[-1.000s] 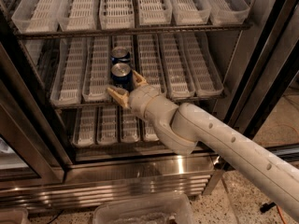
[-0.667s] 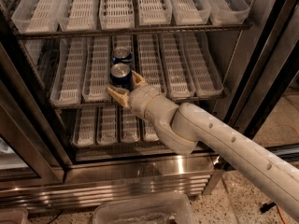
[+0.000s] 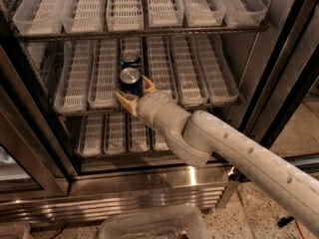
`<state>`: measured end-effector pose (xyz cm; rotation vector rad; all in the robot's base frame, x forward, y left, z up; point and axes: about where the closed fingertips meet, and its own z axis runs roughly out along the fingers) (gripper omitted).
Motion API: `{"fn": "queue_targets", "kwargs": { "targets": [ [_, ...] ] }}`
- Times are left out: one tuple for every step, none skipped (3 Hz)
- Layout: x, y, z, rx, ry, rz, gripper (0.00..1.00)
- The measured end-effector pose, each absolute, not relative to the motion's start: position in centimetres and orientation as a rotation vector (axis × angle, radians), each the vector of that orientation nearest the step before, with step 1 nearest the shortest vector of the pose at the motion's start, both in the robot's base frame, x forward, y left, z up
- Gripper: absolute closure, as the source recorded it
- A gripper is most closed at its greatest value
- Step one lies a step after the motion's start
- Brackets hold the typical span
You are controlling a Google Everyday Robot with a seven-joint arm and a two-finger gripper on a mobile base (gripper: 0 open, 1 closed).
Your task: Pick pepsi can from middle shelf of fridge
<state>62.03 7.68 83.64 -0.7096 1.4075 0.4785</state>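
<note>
Inside the open fridge [image 3: 149,185], my rig's gripper [image 3: 132,87] sits at the front edge of the middle shelf [image 3: 209,78]. Its two tan fingers [image 3: 126,101] are closed around a can. The pepsi can [image 3: 130,79] stands upright between them at the front of the third lane tray from the left. One finger is low at its left side and the other at its right. From here I cannot tell whether either pad presses the metal. The can's silver top shows just above the wrist, and its base rests on the tray.

Directly behind it in the same lane stands the twin blue can [image 3: 130,59], also upright, close to the first. The white arm [image 3: 239,153] reaches in from the lower right and crosses in front of the bottom shelf [image 3: 104,133]. The top shelf [image 3: 89,9] runs across overhead with its own row of white trays. A clear plastic bin [image 3: 149,224] lies on the speckled floor [image 3: 249,208] below the steel base.
</note>
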Motion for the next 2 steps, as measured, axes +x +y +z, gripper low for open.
{"fn": "queue_targets", "kwargs": {
  "targets": [
    [61.8,7.4,84.3,-0.705,1.402,0.482,1.00],
    [61.0,6.4,87.4,-0.712,1.354,0.490,1.00]
  ]
}}
